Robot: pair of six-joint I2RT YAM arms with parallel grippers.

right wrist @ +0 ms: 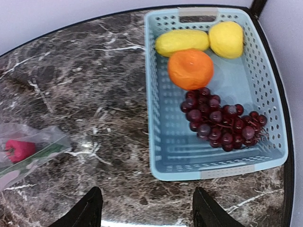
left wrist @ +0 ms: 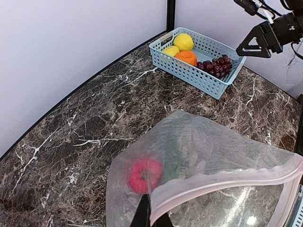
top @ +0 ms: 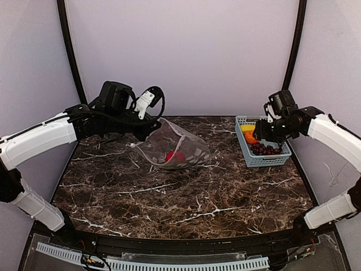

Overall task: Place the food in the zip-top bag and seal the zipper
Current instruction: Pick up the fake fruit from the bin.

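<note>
Zip-top bag point(top: 189, 144), clear floppy plastic w/ red apple point(top: 174, 156) inside

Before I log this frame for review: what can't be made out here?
Green piece beside the red apple: blurred by the zip-top bag plastic, left wrist view; shape unclear.
Zipper: cut off by the bottom and right edges, same view.
Left claw: only fingertips show at the bottom edge, left wrist view.
Basket contents, top view: partly hidden by the right claw.
</note>
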